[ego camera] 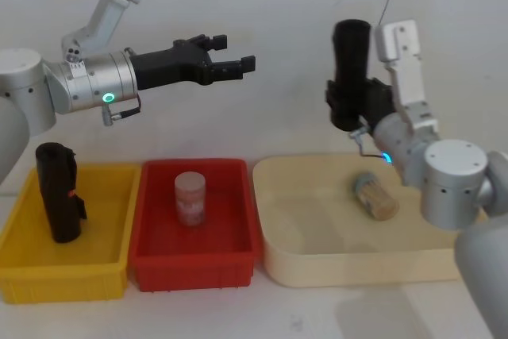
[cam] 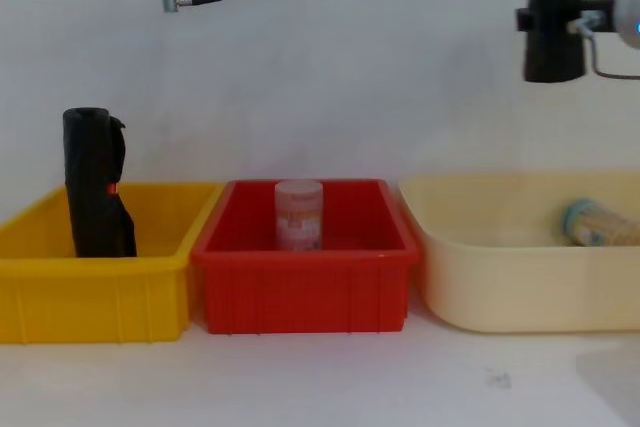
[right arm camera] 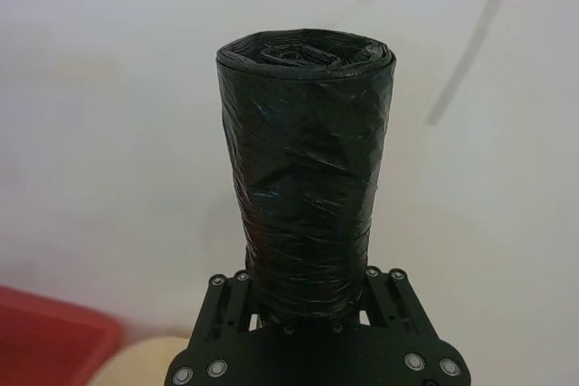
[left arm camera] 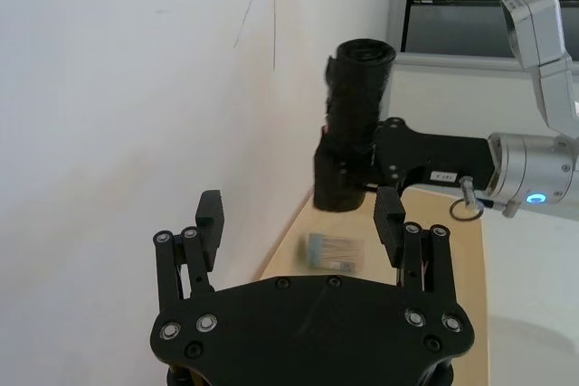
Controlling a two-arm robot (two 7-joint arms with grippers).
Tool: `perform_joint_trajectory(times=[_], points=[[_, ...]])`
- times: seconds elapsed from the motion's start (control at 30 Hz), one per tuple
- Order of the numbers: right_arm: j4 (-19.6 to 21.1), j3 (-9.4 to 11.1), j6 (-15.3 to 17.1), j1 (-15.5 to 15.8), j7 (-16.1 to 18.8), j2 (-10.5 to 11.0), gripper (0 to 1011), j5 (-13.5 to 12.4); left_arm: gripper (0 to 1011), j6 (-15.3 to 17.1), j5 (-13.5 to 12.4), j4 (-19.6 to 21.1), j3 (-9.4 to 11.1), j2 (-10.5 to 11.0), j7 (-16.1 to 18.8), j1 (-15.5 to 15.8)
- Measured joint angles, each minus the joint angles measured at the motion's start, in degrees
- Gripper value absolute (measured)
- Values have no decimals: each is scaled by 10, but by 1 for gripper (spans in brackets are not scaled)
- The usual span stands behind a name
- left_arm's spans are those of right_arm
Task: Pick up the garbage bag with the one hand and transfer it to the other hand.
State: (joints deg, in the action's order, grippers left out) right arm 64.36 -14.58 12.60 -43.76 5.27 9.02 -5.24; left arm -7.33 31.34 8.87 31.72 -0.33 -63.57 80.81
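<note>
The right end effector, on the blue-ringed arm, is clamping the garbage bag around its narrow lower end, holding the roll upright with the flared end on top, high above the cream tray. The left end effector, on the green-ringed arm, is hanging at about the same height, well apart from the bag, its fingers spread wide with nothing between them and pointing toward the roll.

By my judgement the handover is already done: one end effector is gripping the bag, the other is open. The next move calls for opening the right end effector and letting the roll go into the cream tray below.

The left arm is reaching out level across the scene. The right forearm is angling up and inward. Below the left end effector are a yellow bin holding a stiff black object and a red bin with a small jar.
</note>
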Motion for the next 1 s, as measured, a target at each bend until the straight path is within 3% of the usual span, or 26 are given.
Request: perform_joint_trajectory(times=[0.47, 0.7, 0.77, 1.0], points=[[49, 18, 31, 43, 5, 42, 513, 7, 1001, 0, 0, 0, 0, 0, 0, 0], [59, 21, 38, 52, 9, 51, 704, 10, 1001, 0, 0, 0, 0, 0, 0, 0], [62, 22, 40, 55, 10, 54, 800, 10, 1001, 0, 0, 0, 0, 0, 0, 0], [67, 23, 43, 59, 12, 58, 964, 11, 1001, 0, 0, 0, 0, 0, 0, 0]])
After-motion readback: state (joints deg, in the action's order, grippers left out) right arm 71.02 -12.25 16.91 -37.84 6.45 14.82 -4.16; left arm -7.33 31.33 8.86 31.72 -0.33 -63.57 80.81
